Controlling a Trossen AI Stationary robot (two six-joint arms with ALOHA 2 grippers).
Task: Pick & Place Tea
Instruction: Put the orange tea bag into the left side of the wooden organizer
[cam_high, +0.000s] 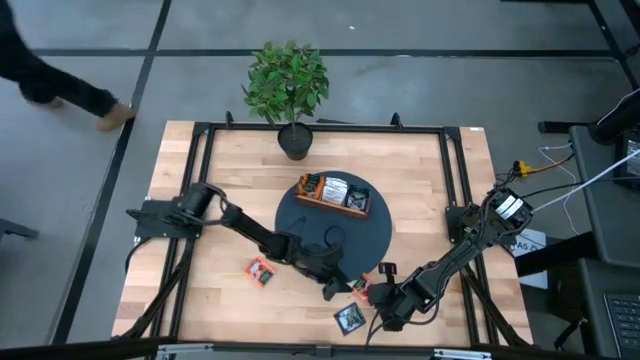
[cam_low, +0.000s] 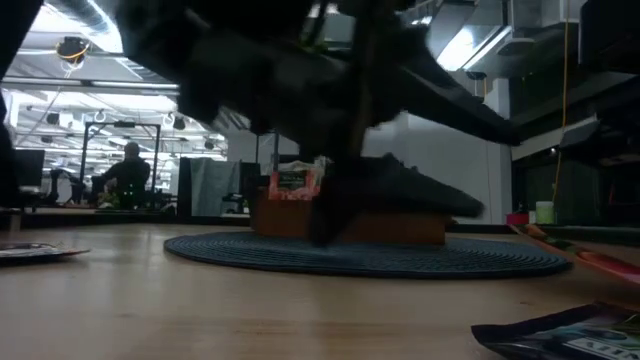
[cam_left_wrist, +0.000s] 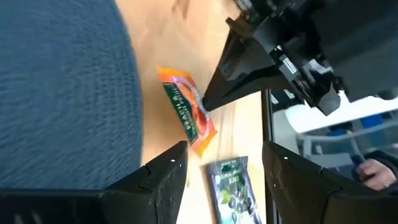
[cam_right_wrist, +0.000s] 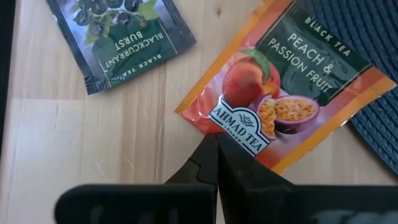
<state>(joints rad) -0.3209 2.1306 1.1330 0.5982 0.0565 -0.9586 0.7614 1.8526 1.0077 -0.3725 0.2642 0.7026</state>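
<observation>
Nearest of all, at the table's front edge, a dark blackcurrant sachet (cam_high: 349, 317) lies flat on the bare wood. Just beyond it is the orange peach sachet (cam_right_wrist: 283, 87), held up off the table by the right gripper. The right gripper (cam_right_wrist: 214, 163) has its fingers pressed together with the tips at that sachet's near corner, holding it. The left gripper (cam_left_wrist: 225, 168) hovers over the mat's front edge with its fingers spread apart, the orange and dark sachets in view beyond them.

These packets look thin, light and glossy, so they will likely slide or flex rather than resist. A flat-lying one offers no side to pinch; the free end of the orange sachet, held up in the air, seems the best place to grip.

Further left, another orange sachet (cam_high: 261, 270) lies alone on the wood. Farthest, on the mat, the wooden tray (cam_high: 352, 211) already holds several sachets standing upright.
</observation>
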